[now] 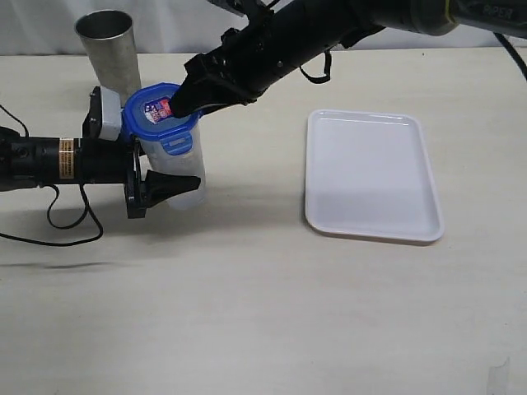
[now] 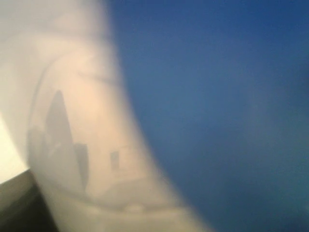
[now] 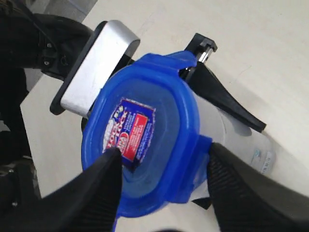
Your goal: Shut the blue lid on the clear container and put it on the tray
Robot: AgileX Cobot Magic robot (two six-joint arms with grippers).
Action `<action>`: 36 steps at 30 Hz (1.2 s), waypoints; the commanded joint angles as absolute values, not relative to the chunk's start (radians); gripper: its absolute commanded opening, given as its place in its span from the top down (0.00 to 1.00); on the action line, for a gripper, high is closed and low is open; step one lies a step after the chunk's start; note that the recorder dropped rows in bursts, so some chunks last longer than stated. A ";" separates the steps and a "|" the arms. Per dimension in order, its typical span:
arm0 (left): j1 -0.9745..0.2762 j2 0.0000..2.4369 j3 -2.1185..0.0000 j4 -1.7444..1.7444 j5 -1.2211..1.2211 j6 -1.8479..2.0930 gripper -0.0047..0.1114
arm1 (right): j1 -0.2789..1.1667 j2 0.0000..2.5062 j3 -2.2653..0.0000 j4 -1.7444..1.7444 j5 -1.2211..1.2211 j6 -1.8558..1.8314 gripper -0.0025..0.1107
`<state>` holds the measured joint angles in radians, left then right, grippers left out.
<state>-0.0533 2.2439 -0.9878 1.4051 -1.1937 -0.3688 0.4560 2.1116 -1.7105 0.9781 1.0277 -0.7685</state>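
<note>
The clear container (image 1: 179, 169) is held up off the table at the left, with the blue lid (image 1: 156, 111) sitting on its mouth. My left gripper (image 1: 160, 152) reaches in from the left and is shut on the container's body, one finger (image 3: 96, 67) behind it and one (image 3: 227, 101) in front. My right gripper (image 3: 161, 157) comes down from the upper right with its jaws spread over the lid (image 3: 145, 130). One fingertip rests by the red-white label and the other stands beside a side flap. The left wrist view is a blur of lid (image 2: 217, 96) and container wall (image 2: 87, 145). The white tray (image 1: 370, 173) lies to the right.
A grey metal cup (image 1: 107, 49) stands just behind the container and my left gripper. The left arm's black cable (image 1: 70, 226) loops on the table near the left edge. The tray's near rim (image 1: 370, 237) faces open tabletop in front.
</note>
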 commanded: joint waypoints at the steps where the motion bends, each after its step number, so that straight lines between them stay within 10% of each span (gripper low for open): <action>1: -0.096 2.231 -1.002 1.383 -1.221 -0.371 0.96 | 0.513 2.061 -1.710 1.070 1.082 -0.849 0.51; 36: -0.096 2.231 -1.002 1.374 -1.221 -0.397 0.96 | 0.515 1.975 -1.712 0.580 0.887 -0.626 0.32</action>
